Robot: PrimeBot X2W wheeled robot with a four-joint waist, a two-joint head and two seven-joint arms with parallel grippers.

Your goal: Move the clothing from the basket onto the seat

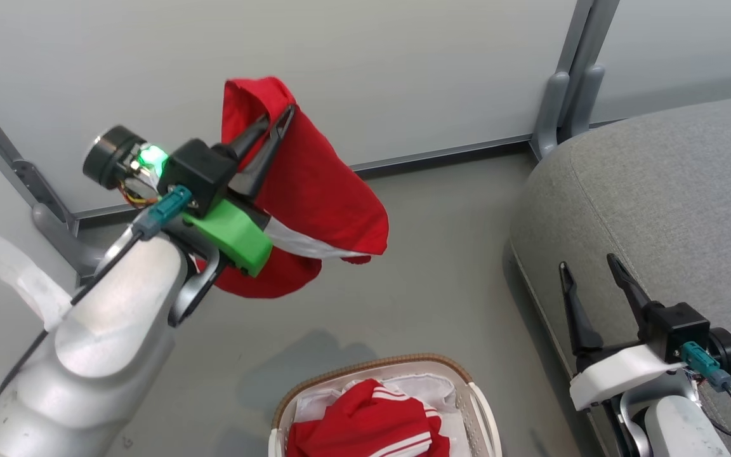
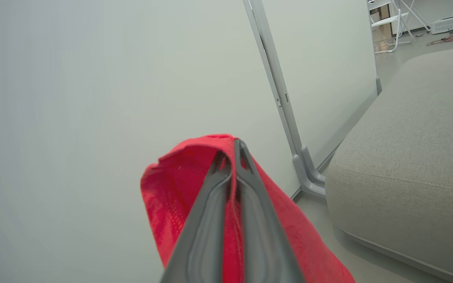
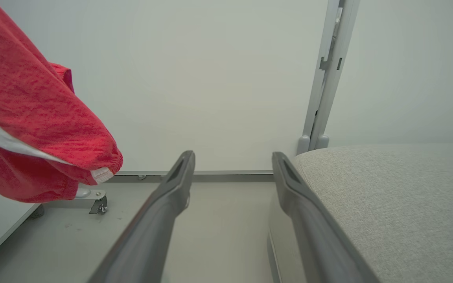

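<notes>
Left end effector clenched on red garment, held high over floor, far left of basket. Second garment lies in basket. Right end effector released, empty, beside seat. Step: carry. Next: swing right over seat, release.

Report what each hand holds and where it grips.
The left hand is shut on a red garment, pinching a fold at its top; the rest hangs free. The right hand is open and empty.

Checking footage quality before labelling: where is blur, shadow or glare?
Head view: sharp, soft shadow on the floor below the held garment. Left wrist view: left tool and garment blurred close up, seat sharper. Right wrist view: even light, no glare.
</notes>
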